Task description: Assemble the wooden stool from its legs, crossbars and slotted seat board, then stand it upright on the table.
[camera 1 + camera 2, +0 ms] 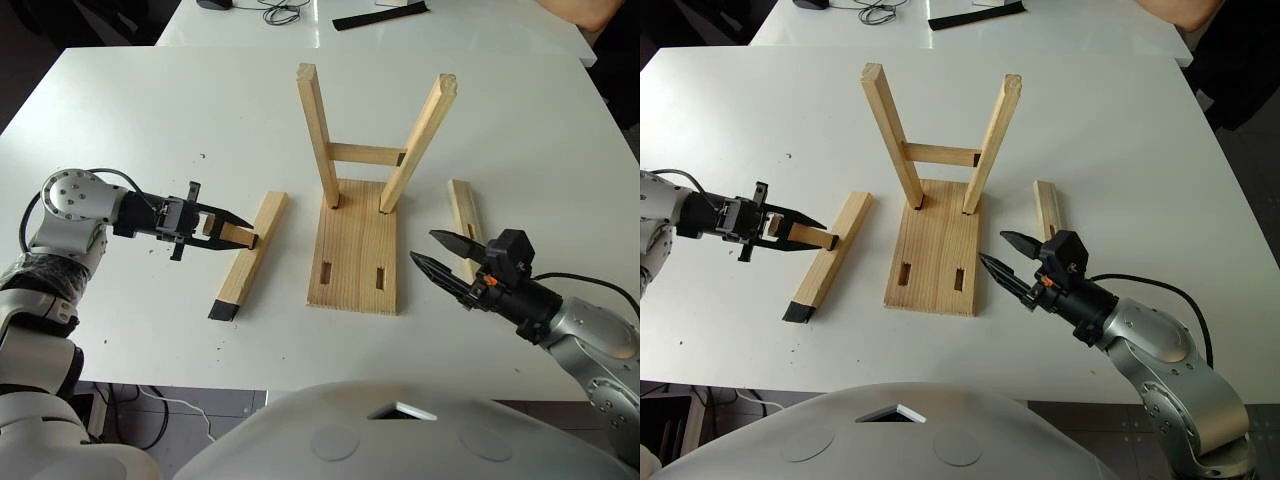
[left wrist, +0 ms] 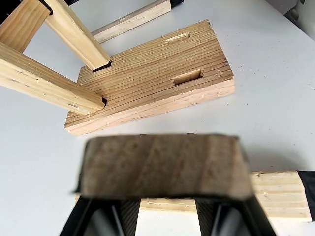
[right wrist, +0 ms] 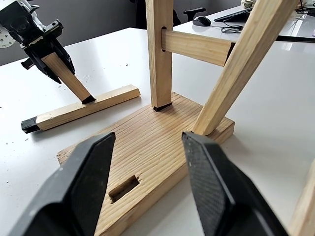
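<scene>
The slotted seat board (image 1: 355,245) lies flat mid-table. Two legs (image 1: 318,130) (image 1: 418,140) stand in its far slots, joined by a crossbar (image 1: 365,154). Its two near slots (image 1: 327,270) are empty. Left of the board a third leg (image 1: 252,255) lies on the table with a short crossbar (image 1: 232,235) plugged into its side; my left gripper (image 1: 225,230) is shut on that crossbar (image 2: 165,167). A fourth leg (image 1: 462,215) lies loose to the right of the board. My right gripper (image 1: 423,245) hovers open beside the board's right front corner (image 3: 162,147), holding nothing.
The white table (image 1: 150,120) has bare room on its far left and far right. Its front edge runs well nearer to me than both grippers. A second table (image 1: 480,25) behind carries cables, a mouse and a black strip (image 1: 380,17).
</scene>
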